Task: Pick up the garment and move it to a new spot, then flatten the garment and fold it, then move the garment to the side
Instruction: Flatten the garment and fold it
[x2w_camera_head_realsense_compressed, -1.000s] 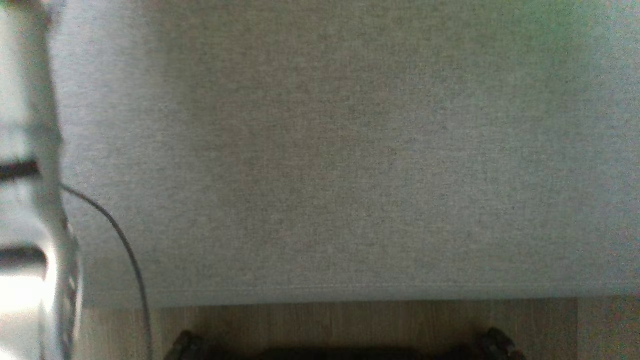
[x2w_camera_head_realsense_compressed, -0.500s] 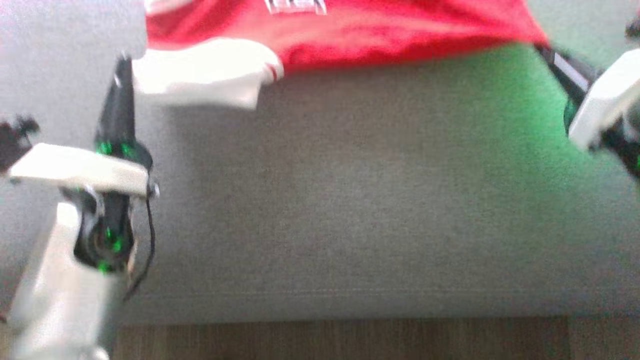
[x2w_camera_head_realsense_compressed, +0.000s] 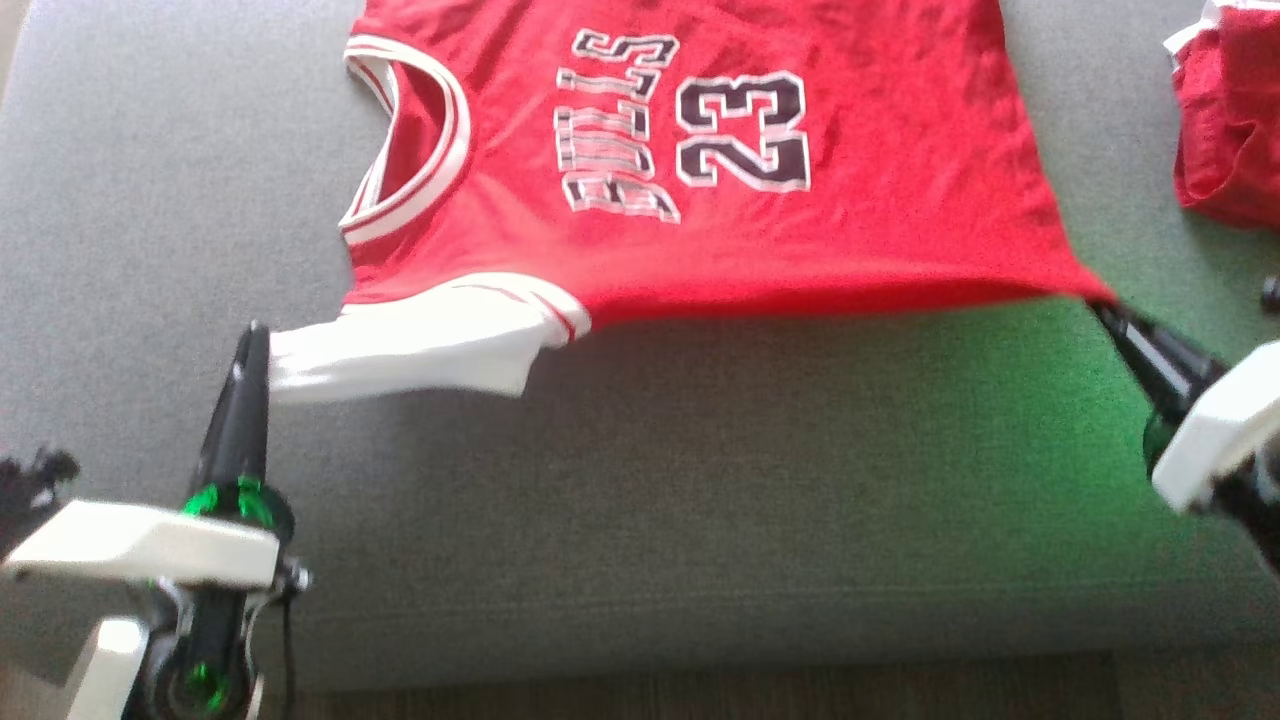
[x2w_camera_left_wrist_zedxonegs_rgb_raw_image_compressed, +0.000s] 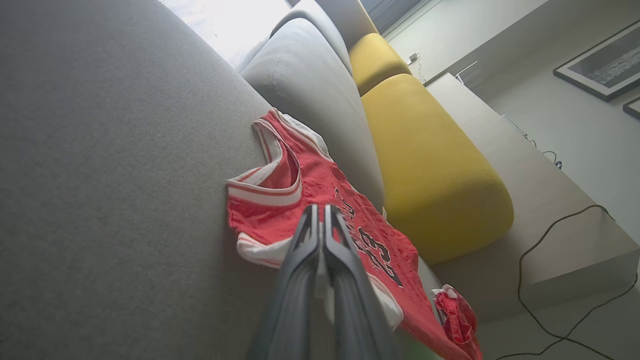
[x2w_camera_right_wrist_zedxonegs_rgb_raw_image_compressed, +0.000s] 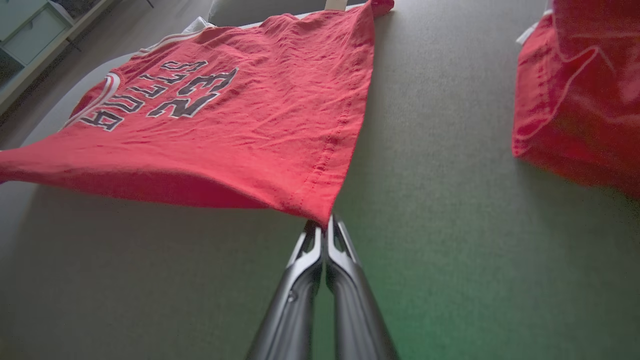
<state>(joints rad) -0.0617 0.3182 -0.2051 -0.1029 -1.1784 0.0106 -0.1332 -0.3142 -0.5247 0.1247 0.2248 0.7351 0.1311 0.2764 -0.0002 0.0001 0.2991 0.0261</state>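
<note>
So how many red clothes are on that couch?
2. The red jersey numbered 23 is stretched over the middle of the grey couch; a crumpled red garment lies to its right. Others may be hidden beyond view.

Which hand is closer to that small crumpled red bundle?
Right. The right hand pinches the jersey by a hem corner near the bundle; the left hand holds its white edge, far across.

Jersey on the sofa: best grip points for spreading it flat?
Pinch the jersey at its two near corners, coming from the front edge of the sofa: the white armhole trim, where the left gripper is shut on it, and the hem corner, in the right gripper. The near edge runs taut between them, so pulling apart should flatten it.
</note>
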